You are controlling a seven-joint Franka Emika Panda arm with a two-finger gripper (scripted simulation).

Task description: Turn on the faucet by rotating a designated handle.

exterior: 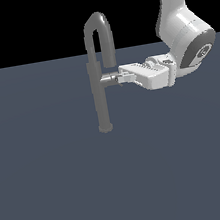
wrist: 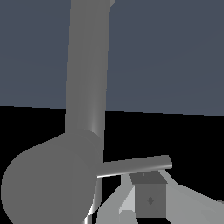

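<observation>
Wrist view is showing the gripper (wrist: 144, 205) from very close: one pale finger with a dark square pad (wrist: 150, 200) is sitting just beside the handle (wrist: 135, 167), a thin shiny grey rod that is sticking out sideways from the faucet (wrist: 87, 78). The pad is lying alongside the rod near its free end; whether the two are touching cannot be told. Only this one finger is showing clearly, so from here it is not clear whether the jaws are spread or closed on the rod. The faucet column is filling much of this picture as a broad grey shaft, widening into a rounded bulge (wrist: 48, 183) where the handle is joining it.

The exterior view is giving what the close view cannot: the whole layout. The gripper (exterior: 118, 77) is reaching in horizontally from the exterior view's right, its tips meeting the outer end of the short handle (exterior: 108, 79), which is projecting from the column towards that same side. The fingers are overlapping here, so the jaw state cannot be told in this view either. The faucet (exterior: 99, 93) is standing upright on a small round base on the flat dark blue-grey surface (exterior: 55, 192), with its gooseneck spout (exterior: 103, 32) curving over and ending just above the handle. Behind the gripper, the white arm (exterior: 184, 28) is rising out of the top right of the picture.
</observation>
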